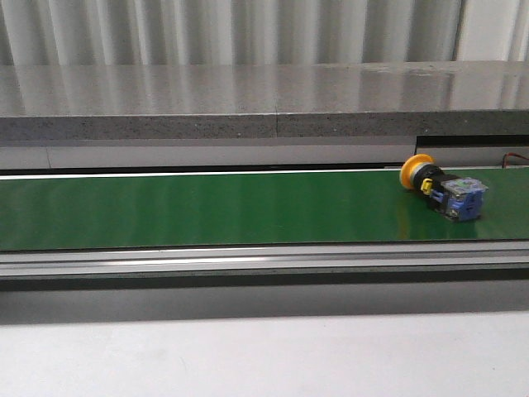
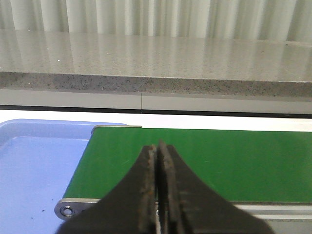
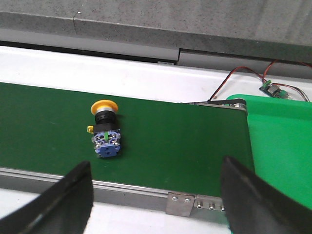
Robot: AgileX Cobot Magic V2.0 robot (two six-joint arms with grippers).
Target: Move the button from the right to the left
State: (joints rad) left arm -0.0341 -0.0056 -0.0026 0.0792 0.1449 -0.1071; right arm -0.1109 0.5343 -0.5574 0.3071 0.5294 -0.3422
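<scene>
Front view: the button (image 1: 440, 189) lies on its side near the right end of the green belt (image 1: 207, 207), yellow head toward the back wall, blue block toward the robot and slightly right. Neither arm appears here.

Left wrist view: the left gripper (image 2: 158, 195) is clenched, fingers pressed together with nothing between them, above the belt's left end (image 2: 204, 161). A blue tray (image 2: 34, 165) sits just beside that end — seen in no other view. The button is absent.

Right wrist view: the right gripper (image 3: 156, 195) is spread wide and empty. The button (image 3: 104, 129) rests on the belt ahead of the fingers, nearer one of them, its long axis running across the belt — so the right arm is judged nearer. A green tray (image 3: 282, 146) adjoins the belt end.
</scene>
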